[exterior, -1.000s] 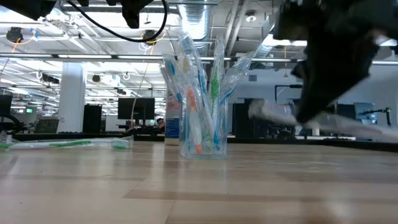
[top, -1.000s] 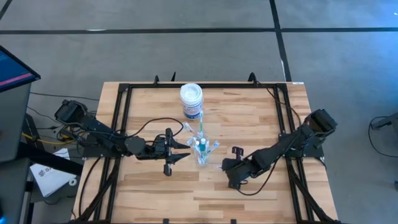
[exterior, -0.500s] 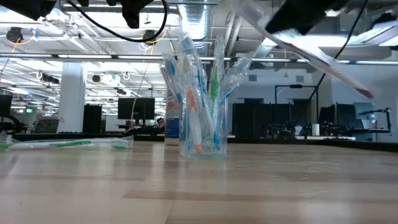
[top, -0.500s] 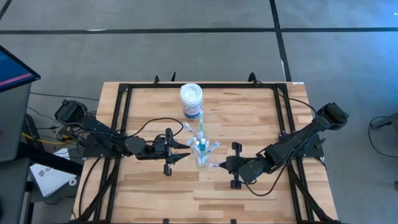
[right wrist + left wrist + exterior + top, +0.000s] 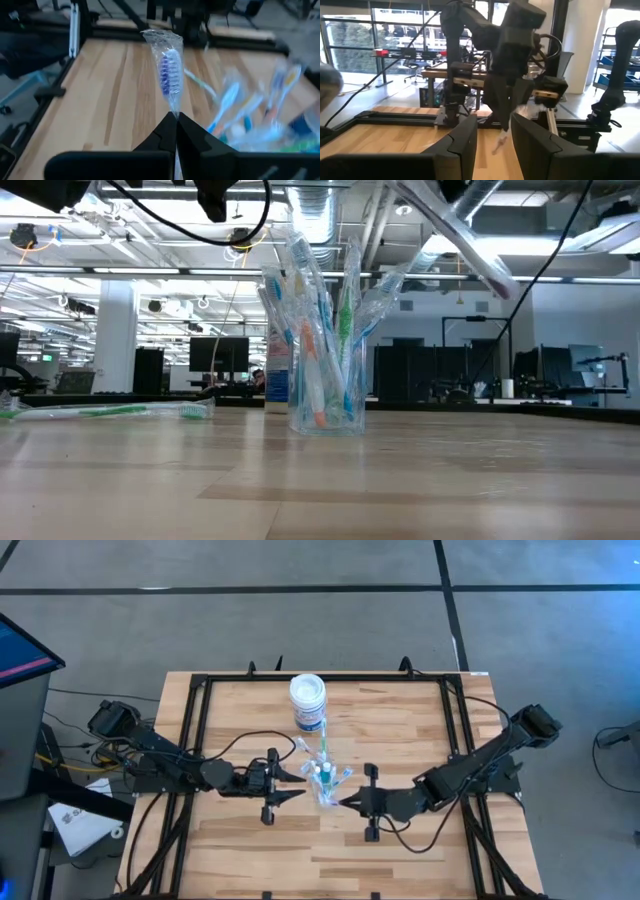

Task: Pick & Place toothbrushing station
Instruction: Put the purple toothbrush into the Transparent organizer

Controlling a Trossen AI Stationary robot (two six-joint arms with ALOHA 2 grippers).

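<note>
Toothbrush (image 5: 166,70), blue-bristled in clear wrap, pinched in right claw (image 5: 175,122); left claw (image 5: 493,131) gapes empty.

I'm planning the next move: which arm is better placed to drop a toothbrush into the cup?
The right. Its hand is shut on a wrapped toothbrush beside the cup. The left hand is open and holds nothing.

Overhead, table-level, two wrist views
</note>
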